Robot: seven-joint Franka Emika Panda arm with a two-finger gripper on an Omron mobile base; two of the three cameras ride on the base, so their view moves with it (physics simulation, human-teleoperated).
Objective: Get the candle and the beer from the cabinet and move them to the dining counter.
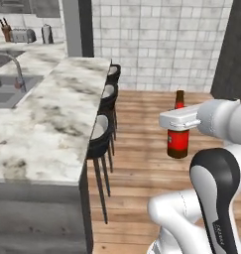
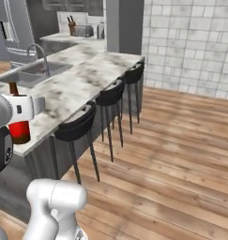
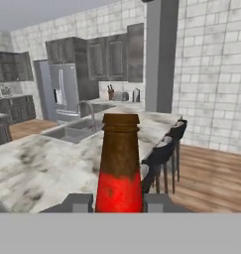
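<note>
The beer [image 1: 178,141] is a dark brown bottle with a red label, and it hangs upright in the air. My gripper [image 1: 179,120] is shut on the beer just below its neck. The bottle floats over the wooden floor, to the right of the dining counter [image 1: 42,129] and apart from it. In the right base view the beer [image 2: 19,130] and gripper [image 2: 21,108] sit at the left edge, by the dining counter [image 2: 73,89]. The hand view looks past the beer [image 3: 119,163] and both fingertips [image 3: 77,202] across the dining counter [image 3: 37,158] toward dark wall cabinets [image 3: 107,58]. The candle is out of view.
Three black stools [image 1: 103,134] line the counter's right side, between it and the bottle. A steel sink [image 1: 8,94] with a curved tap [image 1: 13,64] is set into the counter's far left. A toaster [image 1: 23,35] and knife block stand on the far worktop. Open wooden floor [image 2: 171,154] lies right.
</note>
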